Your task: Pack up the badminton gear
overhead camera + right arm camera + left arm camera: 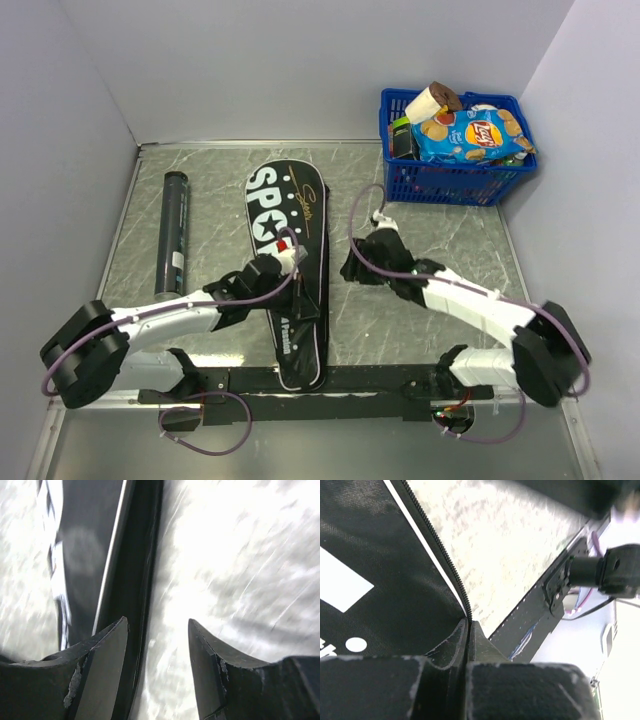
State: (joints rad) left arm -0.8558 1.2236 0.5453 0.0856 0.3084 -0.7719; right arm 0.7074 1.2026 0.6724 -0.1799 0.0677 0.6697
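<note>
A grey marbled table (440, 215) sits between plain pale lavender walls (300, 60).

"SPO" on cover (305, 300); Lay's on bag (475, 135)

Black white-lettered cover (305, 312), blue basket (450, 183), grey-marbled table (440, 245)

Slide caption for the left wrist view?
Left tool pinched shut on zippered edge of the black fabric racket cover.
</note>
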